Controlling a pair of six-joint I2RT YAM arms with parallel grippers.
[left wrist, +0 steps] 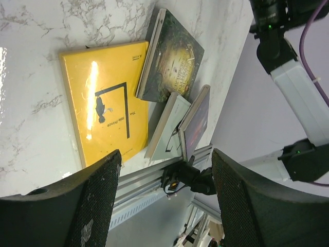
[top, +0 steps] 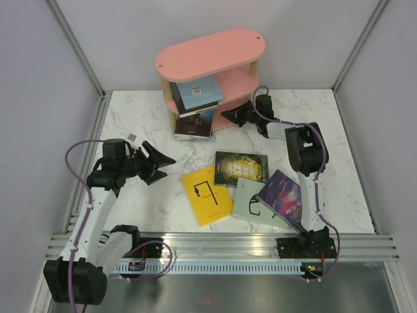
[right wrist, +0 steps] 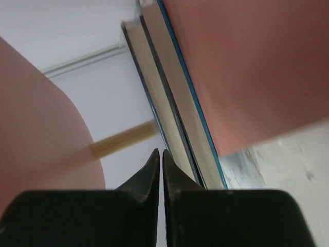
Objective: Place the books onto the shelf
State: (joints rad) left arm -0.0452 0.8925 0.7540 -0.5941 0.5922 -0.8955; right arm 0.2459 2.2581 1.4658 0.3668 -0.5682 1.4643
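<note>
From above, found the shelf (top: 208, 55) at the far edge of the desk (top: 130, 124), left of the middle, with the blue book (top: 197, 92) on its middle board and a dark book (top: 194, 124) lower down; counted seemingly three books there, without being sure. Counted four more lying flat toward the near edge: yellow book (top: 207, 195), green-gold book (top: 241, 168), grey-green book (top: 247, 199), and purple book (top: 283, 194) lapped over the grey-green. Found the right gripper (top: 225, 115) pinched shut on nothing, at the shelf's right side just beside the stack, and the left gripper (top: 164, 168) spread wide and empty above bare desk, left of the yellow book. Through the left wrist, saw those four books framed between wide fingers (left wrist: 97, 200). Through the right wrist, saw closed tips against or just short of stacked page edges; could not tell contact. Judged the step a nudge of the stack further in: best pushed slowly, square to the page edges, without rocking the shelf or driving books out the far side. Counted one shelf, two grippers.
</note>
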